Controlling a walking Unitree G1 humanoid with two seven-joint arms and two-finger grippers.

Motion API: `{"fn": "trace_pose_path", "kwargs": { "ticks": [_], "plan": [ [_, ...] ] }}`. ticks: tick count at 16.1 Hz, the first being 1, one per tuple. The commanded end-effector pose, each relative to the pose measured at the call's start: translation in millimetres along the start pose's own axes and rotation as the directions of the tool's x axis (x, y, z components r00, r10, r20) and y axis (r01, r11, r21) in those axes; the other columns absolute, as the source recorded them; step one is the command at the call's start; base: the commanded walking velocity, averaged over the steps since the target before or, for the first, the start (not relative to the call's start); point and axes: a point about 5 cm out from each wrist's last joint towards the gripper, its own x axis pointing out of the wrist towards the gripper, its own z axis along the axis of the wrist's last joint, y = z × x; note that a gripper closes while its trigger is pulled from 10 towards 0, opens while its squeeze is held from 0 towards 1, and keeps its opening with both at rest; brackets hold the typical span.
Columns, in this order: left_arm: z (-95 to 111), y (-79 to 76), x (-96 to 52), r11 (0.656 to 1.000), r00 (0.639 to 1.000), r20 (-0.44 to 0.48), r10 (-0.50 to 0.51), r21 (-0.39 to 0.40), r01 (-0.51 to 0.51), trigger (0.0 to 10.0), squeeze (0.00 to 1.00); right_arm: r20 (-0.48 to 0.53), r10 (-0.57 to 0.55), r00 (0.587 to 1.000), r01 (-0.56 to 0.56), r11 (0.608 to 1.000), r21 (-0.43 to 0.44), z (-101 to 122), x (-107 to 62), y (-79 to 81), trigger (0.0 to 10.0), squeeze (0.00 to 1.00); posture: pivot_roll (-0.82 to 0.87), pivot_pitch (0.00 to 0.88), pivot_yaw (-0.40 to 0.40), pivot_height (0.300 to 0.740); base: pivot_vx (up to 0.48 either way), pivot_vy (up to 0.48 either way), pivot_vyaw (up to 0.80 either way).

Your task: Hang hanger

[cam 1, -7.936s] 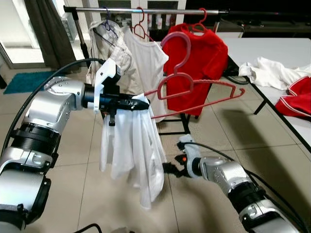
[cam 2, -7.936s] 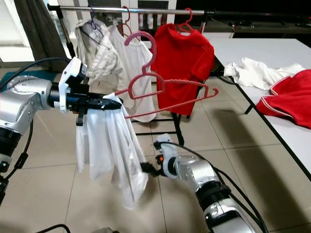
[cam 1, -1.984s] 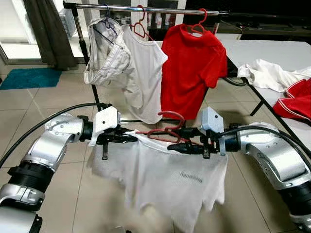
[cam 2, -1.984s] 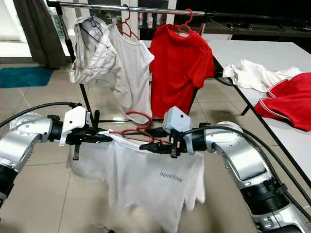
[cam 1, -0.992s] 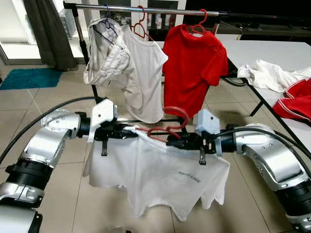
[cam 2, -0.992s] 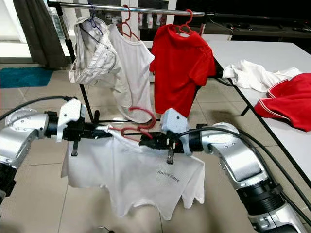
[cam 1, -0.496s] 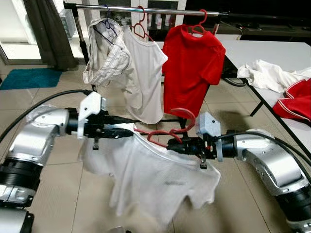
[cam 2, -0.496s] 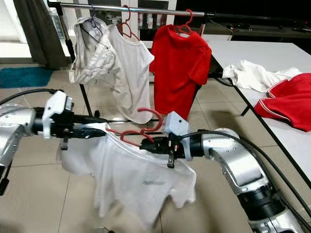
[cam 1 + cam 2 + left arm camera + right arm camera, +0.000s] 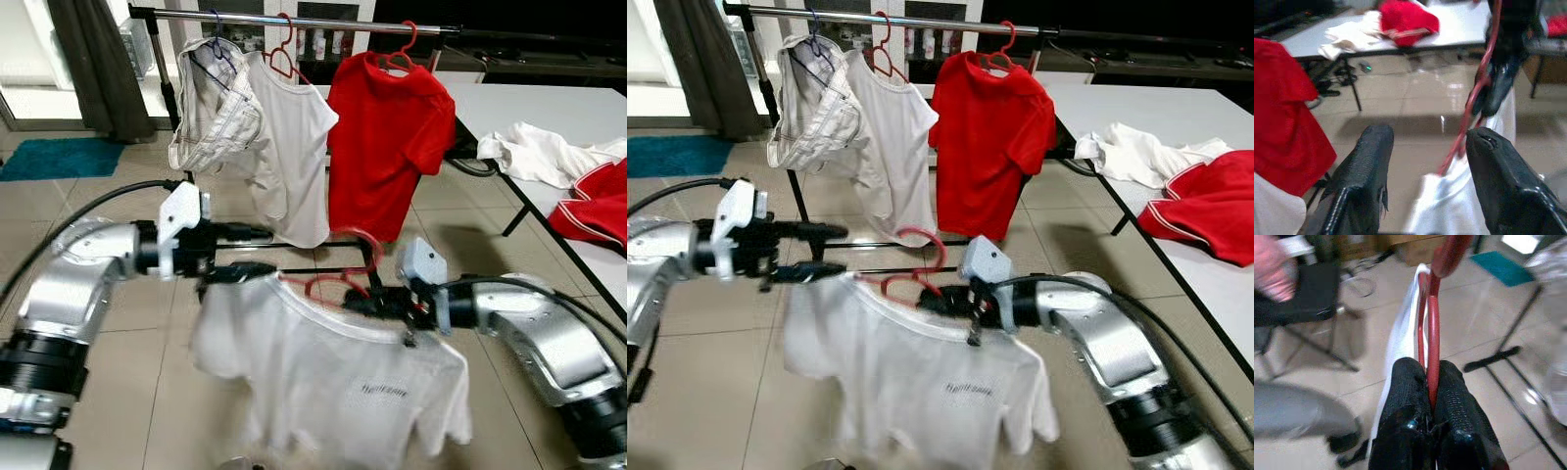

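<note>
1. Right wrist view: the right gripper (image 9: 1430, 401) is clamped on the red hanger (image 9: 1431, 333), its two black fingers pressed tight to either side of the wire.
2. The hanger sits low in front of the clothes rail (image 9: 294, 20), well below it, with the white T-shirt (image 9: 343, 372) draped from it.
3. The left gripper (image 9: 1425, 142) hovers just beside the hanger's left end, jaws spread and holding nothing.
4. On the rail hang a striped shirt (image 9: 211, 98), a white top (image 9: 294, 147) and a red T-shirt (image 9: 392, 137).
5. Risk: with one grip near the hook, the loaded hanger may tilt and the T-shirt could slide off toward the floor.
6. Risk: lifting to the rail, the hook might snag the red T-shirt or miss the bar.
</note>
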Motion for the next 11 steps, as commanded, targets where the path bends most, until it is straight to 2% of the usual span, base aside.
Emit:
{"fn": "trace_pose_path", "kwargs": {
  "ticks": [1,2,3,4,5,6,7,9,10,11],
  "plan": [
    [4,-4.3,0.9,0.999,0.998,0.046,0.031,-0.029,-0.029,10.0,0.98,0.014,-0.109,0.994,0.109,0.994,0.026,1,-6.0,-8.1,0.0,0.00,-0.10,0.000,-0.031,0.740,0.000,0.000,0.00],
    [2,-9.1,2.6,0.996,0.995,0.071,0.072,-0.062,-0.068,10.0,0.94,0.018,-0.160,0.987,0.159,0.986,0.053,-2,-5.9,-7.9,0.0,0.00,-0.09,0.000,-0.034,0.740,0.000,0.000,0.00],
    [-4,-17.6,4.7,0.983,0.983,0.094,0.156,-0.109,-0.145,10.0,0.79,0.030,-0.253,0.967,0.249,0.964,0.091,-10,-6.1,-6.7,0.0,0.00,-0.09,0.000,-0.035,0.740,0.000,0.000,0.00],
    [-6,-20.9,5.0,0.975,0.976,0.096,0.197,-0.127,-0.184,10.0,0.53,0.037,-0.303,0.952,0.297,0.948,0.112,-13,-6.5,-6.7,0.0,0.00,-0.09,0.000,-0.036,0.740,0.000,0.000,0.00],
    [-10,-25.1,5.9,0.948,0.953,0.093,0.289,-0.167,-0.271,10.0,0.19,0.039,-0.402,0.915,0.390,0.904,0.174,-19,-8.5,-7.9,0.0,0.00,-0.09,0.000,-0.038,0.740,0.000,0.000,0.00],
    [-12,-26.0,7.1,0.924,0.930,0.092,0.357,-0.178,-0.337,10.0,0.00,0.043,-0.451,0.892,0.434,0.877,0.205,-22,-9.5,-8.2,0.0,0.00,-0.09,0.000,-0.038,0.740,0.000,0.000,0.00],
    [-17,-24.9,9.3,0.863,0.870,0.058,0.490,-0.171,-0.475,10.0,0.00,0.056,-0.529,0.847,0.499,0.826,0.264,-25,-10.0,-7.8,0.0,0.00,-0.08,0.014,-0.040,0.740,0.000,0.000,0.00],
    [-21,-25.2,14.5,0.789,0.801,-0.008,0.599,-0.166,-0.592,10.0,0.00,0.039,-0.631,0.774,0.586,0.740,0.331,-28,-9.3,-9.6,0.0,0.00,-0.08,0.029,-0.029,0.740,0.000,0.000,0.00],
    [-22,-24.6,20.6,0.724,0.738,-0.035,0.674,-0.167,-0.669,10.0,0.00,0.011,-0.710,0.704,0.658,0.659,0.364,-31,-8.7,-11.5,0.0,0.00,-0.09,0.030,-0.012,0.740,0.000,0.000,0.00],
    [-23,-25.1,25.8,0.691,0.710,-0.048,0.703,-0.192,-0.697,10.0,0.00,-0.004,-0.749,0.662,0.696,0.613,0.373,-33,-9.4,-12.1,0.0,0.00,-0.09,0.030,-0.007,0.740,0.000,0.000,0.00]
  ]
}}
